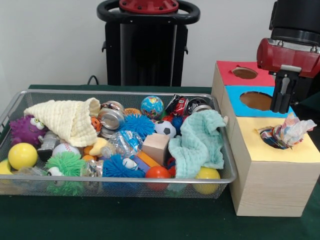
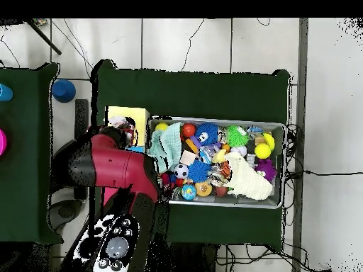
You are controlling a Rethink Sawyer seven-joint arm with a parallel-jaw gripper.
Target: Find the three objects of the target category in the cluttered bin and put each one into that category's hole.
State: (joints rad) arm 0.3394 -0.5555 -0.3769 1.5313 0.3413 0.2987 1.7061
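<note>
The gripper (image 1: 283, 102) hangs over the wooden box (image 1: 265, 180), above the blue panel's hole (image 1: 256, 100); its fingers are closed; a crumpled cloth (image 1: 287, 131) sits half inside the yellow panel's hole, just below the gripper; the wire bin (image 1: 120, 187) beside the box holds balls, cans and two more cloths (image 1: 199, 143).

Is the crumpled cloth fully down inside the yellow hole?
No. The crumpled cloth bulges out of the yellow hole, with the gripper just above it.
</note>
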